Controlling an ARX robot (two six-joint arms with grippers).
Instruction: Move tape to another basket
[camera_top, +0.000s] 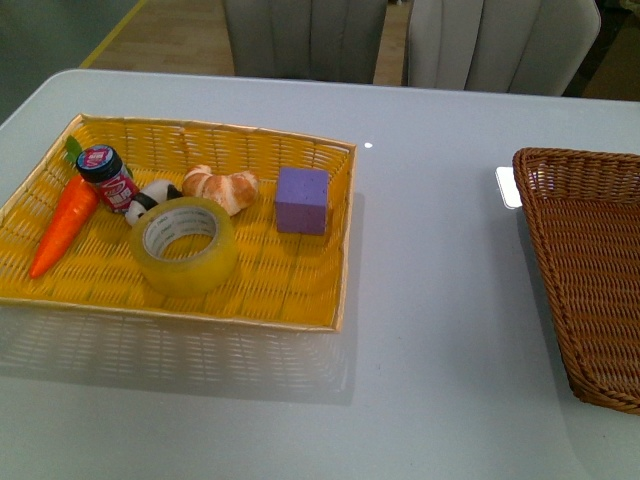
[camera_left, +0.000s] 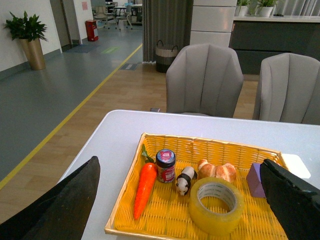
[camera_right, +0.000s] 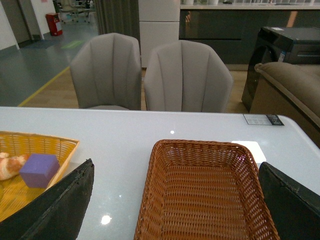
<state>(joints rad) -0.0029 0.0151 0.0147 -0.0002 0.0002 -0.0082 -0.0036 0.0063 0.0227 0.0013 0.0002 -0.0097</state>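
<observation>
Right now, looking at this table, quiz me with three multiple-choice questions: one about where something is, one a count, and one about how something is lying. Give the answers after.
1. The tape lies: A in the yellow tray; B on the bare table; C on a chair.
2. Things in that tray: A three; B six; C nine.
3. The tape is: A flat, hole up; B standing on edge; C propped against the rim.
Answers: 1 A, the tray's weave surrounds it. 2 B, carrot, jar, panda toy, bread, purple cube and tape. 3 A, its core opening faces up.
</observation>
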